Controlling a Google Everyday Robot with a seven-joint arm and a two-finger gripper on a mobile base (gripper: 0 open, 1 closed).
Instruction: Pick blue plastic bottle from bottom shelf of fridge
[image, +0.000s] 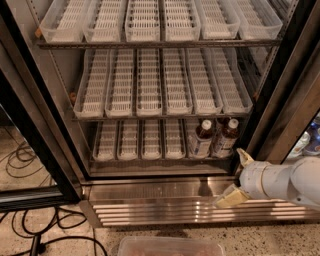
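Cream jaws spread and empty, the gripper (238, 178) hangs low outside the fridge (165, 192), seemingly on approach; next it must reach in and straddle the blue plastic bottle (201, 140).

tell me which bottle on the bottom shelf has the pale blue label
The left bottle, with a pale blue-white label; the right bottle has a whitish one. The open gripper hangs outside the fridge, below and right of both.

The arm (295, 182) comes in low from the right edge of the view, its white forearm lying nearly level. Its end effector (229, 177) points left, with the two pale yellow fingers (231, 198) spread wide apart, one above the other.
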